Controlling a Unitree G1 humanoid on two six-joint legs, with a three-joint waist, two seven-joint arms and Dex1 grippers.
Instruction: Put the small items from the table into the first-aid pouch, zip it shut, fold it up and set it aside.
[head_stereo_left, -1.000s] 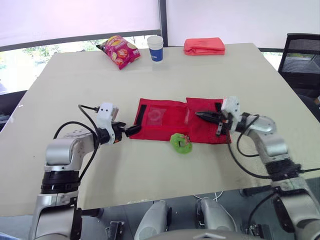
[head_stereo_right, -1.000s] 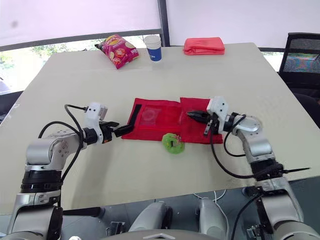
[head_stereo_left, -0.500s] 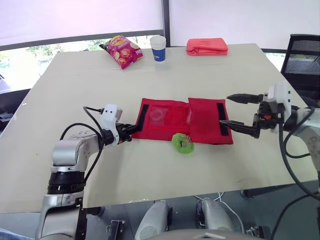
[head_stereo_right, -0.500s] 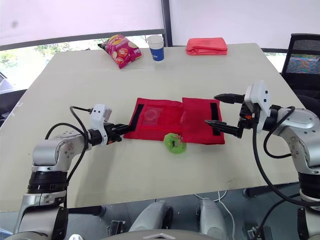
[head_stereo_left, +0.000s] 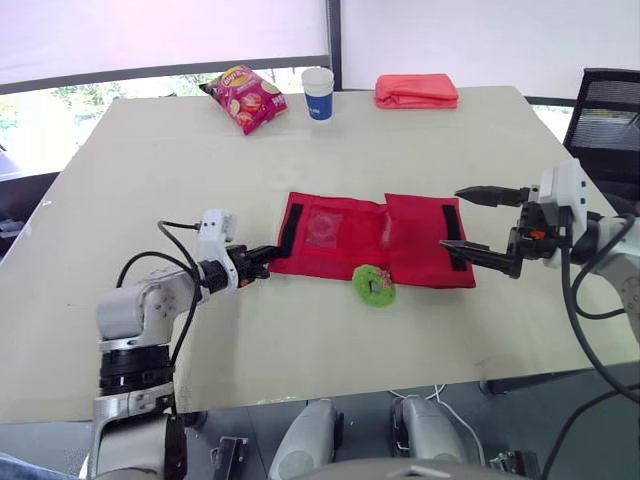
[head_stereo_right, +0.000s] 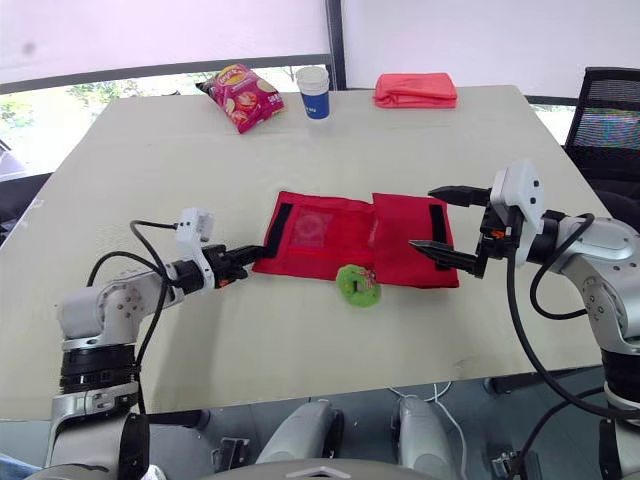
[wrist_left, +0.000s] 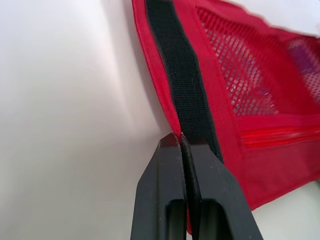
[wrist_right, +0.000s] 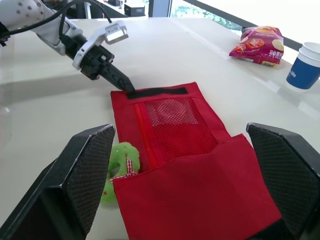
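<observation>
While the flat red fabric first-aid pouch (head_stereo_left: 375, 238) lies unfolded mid-tabletop (head_stereo_left: 300, 130), a small green ring-shaped item (head_stereo_left: 375, 286) sits unpacked at its near edge. The left tool (head_stereo_left: 262, 256) pinches the pouch's left hem; the right tool (head_stereo_left: 450, 218) hovers spread beside its right end. Packing seems in hand: next, the right tool should grasp the pouch's right end.

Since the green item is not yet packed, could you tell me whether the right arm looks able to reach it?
Probably yes. The right gripper hangs open at the right end of the pouch, and the green item lies uncovered at its near edge, nothing standing between them.
</observation>
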